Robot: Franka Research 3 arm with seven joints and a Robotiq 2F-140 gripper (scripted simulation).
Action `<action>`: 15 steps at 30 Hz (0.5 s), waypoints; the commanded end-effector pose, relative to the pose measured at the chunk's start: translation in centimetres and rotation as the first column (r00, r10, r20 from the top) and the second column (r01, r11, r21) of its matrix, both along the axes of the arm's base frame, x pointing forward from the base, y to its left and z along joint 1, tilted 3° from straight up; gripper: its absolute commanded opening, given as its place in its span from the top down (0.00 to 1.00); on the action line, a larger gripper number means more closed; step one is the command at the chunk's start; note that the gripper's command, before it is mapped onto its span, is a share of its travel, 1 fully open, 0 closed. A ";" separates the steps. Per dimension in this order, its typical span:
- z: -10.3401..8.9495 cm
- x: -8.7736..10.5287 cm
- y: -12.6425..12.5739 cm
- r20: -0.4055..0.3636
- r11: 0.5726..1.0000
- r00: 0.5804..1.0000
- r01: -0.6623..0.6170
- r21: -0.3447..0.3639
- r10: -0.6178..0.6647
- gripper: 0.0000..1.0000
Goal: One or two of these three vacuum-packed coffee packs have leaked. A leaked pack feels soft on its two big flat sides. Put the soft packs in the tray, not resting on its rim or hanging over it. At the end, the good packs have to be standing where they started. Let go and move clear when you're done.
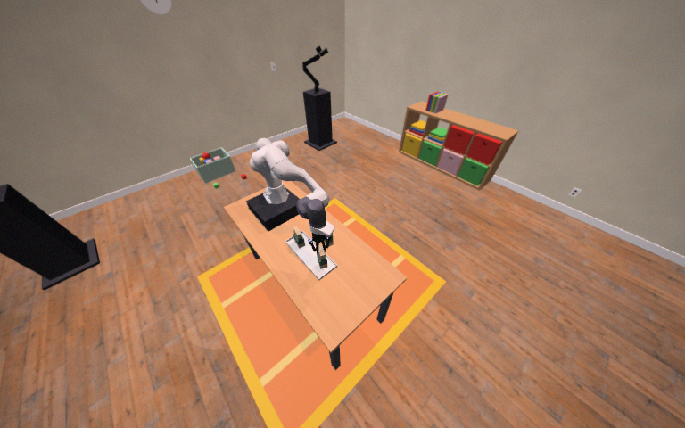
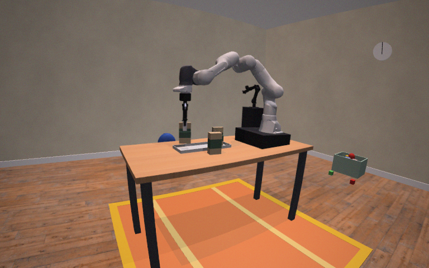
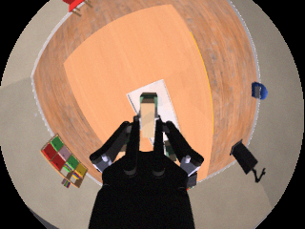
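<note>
My gripper (image 1: 320, 251) (image 2: 184, 126) (image 3: 149, 112) is shut on a coffee pack (image 1: 321, 260) (image 2: 184, 133) (image 3: 148, 111), tan with a dark green band, gripped from above at its top. The pack hangs upright over one end of the flat grey tray (image 1: 302, 250) (image 2: 196, 147) (image 3: 167, 98), its bottom close to the tray floor; I cannot tell whether it touches. A second pack (image 1: 299, 237) (image 2: 215, 142) stands upright on the table beside the tray's long side. A third pack (image 2: 218, 129) stands behind the tray on the other side.
The wooden table (image 1: 343, 302) (image 2: 158, 164) carries the arm's black base (image 1: 272, 209) (image 2: 262, 137) at one end. On the floor around are an orange mat (image 2: 237, 221), a green bin (image 2: 349, 164), a blue ball (image 2: 166, 137) and a shelf (image 1: 457, 144).
</note>
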State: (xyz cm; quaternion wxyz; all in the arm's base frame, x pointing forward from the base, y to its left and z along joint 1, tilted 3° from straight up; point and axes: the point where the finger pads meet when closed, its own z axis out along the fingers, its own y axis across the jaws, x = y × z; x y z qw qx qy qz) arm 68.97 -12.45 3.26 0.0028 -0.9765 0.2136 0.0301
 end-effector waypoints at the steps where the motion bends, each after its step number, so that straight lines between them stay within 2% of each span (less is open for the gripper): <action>1: 0.2 0.2 -0.2 0.004 1.000 1.000 -0.011 -0.001 0.011 0.77; 15: -1.9 0.1 -0.1 0.004 1.000 1.000 -0.011 -0.001 0.011 0.77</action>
